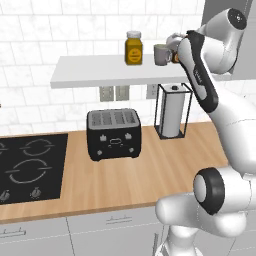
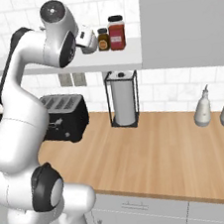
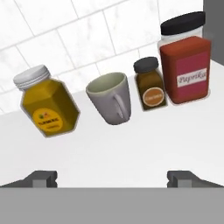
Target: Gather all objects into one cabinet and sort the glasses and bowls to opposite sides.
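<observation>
Left base view: the white arm rises from the lower right and reaches up to the white shelf backed by white tiles. On that shelf a yellow jar with a grey lid stands left of the grey mug, and the arm's wrist covers whatever lies just right of the mug. Below, on the wooden worktop, a black toaster sits between the black hob and a paper towel roll in a wire holder.

Right base view: the arm's upper link crosses in front of the shelf, hiding the yellow jar. Just right of the arm stand a small brown spice jar and a taller red jar, close against a tall grey cabinet panel. Two white bottles stand far right on the worktop.

Hand view: the end effector is open, with its dark fingertips spread wide and nothing between them, hanging clear above the shelf surface, short of the mug. The grey mug is upright at centre, its handle turned toward the camera. The yellow jar is near it on the left, the brown spice jar just beside it on the right, then the red jar labelled Paprika, touching or nearly touching the spice jar.
</observation>
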